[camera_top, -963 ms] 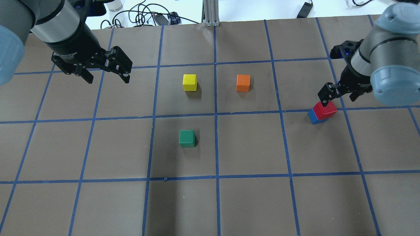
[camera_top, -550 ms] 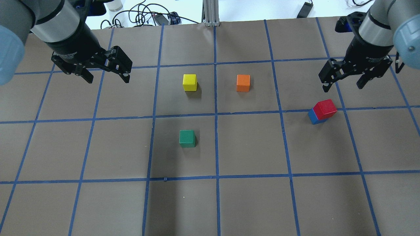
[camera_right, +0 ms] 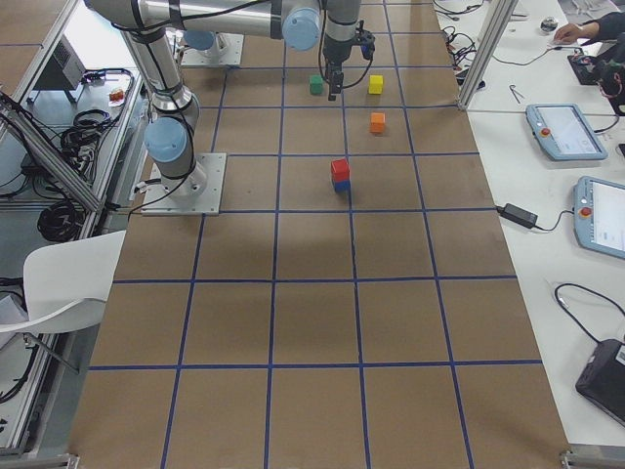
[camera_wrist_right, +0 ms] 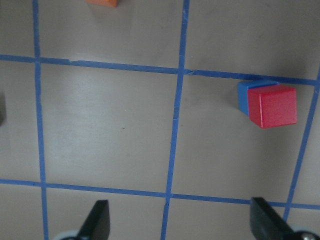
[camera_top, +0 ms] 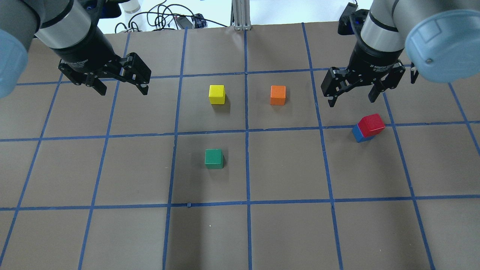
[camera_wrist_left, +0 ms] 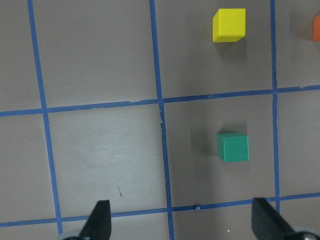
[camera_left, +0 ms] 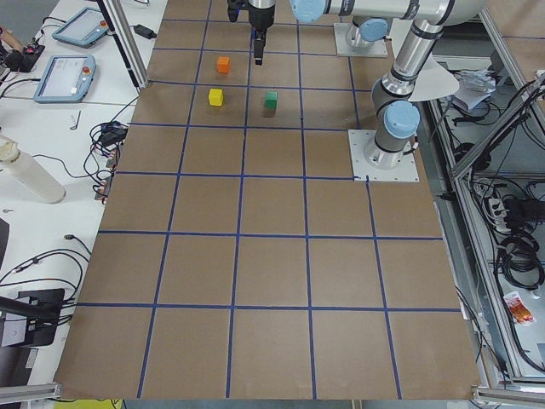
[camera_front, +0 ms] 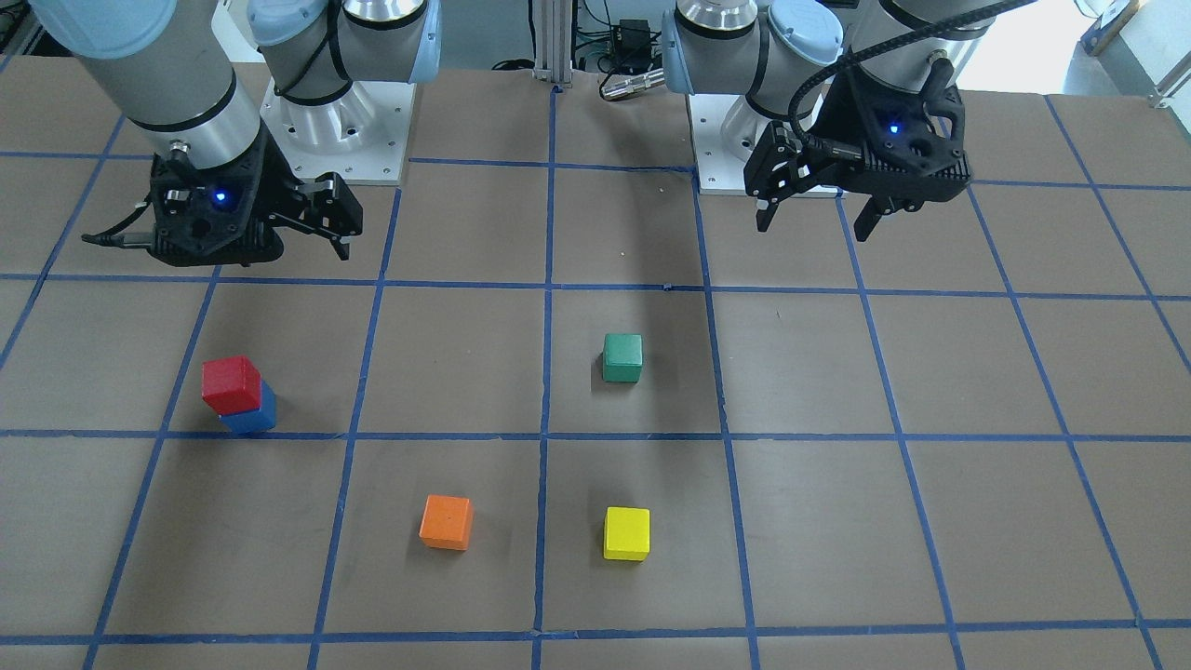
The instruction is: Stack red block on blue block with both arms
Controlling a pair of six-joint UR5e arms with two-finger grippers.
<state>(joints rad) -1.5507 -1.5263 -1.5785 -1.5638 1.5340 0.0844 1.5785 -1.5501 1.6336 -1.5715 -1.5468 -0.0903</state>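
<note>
My right gripper (camera_top: 351, 100) has lifted clear of the stack and swung toward the table's middle since a second ago. Its jaws hang spread wide and empty, raised and off to one side of the red block (camera_top: 372, 124). The red block rests on the blue block (camera_top: 358, 134), offset so a blue edge shows. My left gripper (camera_top: 123, 91) has not moved, fingers wide apart, holding nothing. The orange cube (camera_top: 278, 95), yellow cube (camera_top: 217, 93) and green cube (camera_top: 214, 158) lie apart mid-table.
</note>
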